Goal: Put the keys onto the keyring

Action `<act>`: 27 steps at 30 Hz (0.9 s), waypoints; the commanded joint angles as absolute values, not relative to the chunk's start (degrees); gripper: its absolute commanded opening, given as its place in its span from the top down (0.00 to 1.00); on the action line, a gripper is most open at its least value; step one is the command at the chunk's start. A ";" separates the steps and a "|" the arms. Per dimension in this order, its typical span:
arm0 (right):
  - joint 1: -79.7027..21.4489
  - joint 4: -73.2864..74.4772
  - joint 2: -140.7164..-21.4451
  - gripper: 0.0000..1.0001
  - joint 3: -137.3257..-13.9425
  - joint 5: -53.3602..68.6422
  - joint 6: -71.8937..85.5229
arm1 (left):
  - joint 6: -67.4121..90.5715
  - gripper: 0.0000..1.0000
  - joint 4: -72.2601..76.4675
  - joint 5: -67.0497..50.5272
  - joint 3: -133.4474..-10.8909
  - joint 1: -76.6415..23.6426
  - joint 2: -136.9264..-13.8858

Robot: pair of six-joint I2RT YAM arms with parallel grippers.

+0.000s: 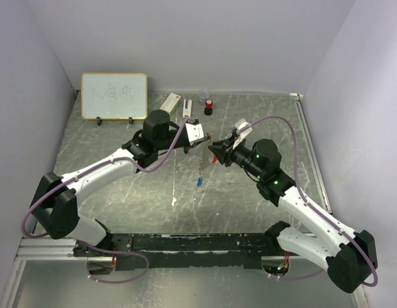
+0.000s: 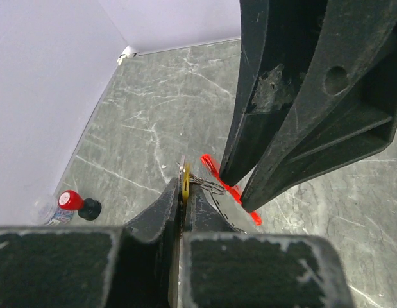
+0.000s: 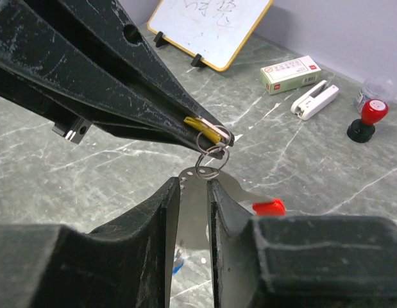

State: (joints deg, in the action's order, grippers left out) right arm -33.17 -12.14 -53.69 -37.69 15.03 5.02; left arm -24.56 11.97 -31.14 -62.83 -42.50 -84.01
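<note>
While left gripper [image 3: 220, 136] pinches tiny tan-gold key [image 3: 203, 126] tight, right gripper [image 3: 195, 186] is part open and empty near thin silvery keyring with flat red plastic tag [image 3: 195, 212], up in air between arms. Tiny blue-headed key [image 1: 199, 181] dangles below. Hard tug or twist could pull gold key out of pinch; keyring could slip too, then all drops.

the whiteboard [image 1: 114, 95] carries faint handwriting, perhaps chinese characters, too blurred to read.
</note>
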 commanded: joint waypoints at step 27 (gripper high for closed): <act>-33.31 -15.56 -56.31 0.85 -40.43 14.70 6.73 | -24.98 0.93 10.96 -25.06 -66.48 -45.42 -85.21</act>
State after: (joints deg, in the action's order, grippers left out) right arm -33.17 -13.91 -56.73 -38.89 14.98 5.78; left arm -24.88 9.65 -24.99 -63.59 -44.42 -85.10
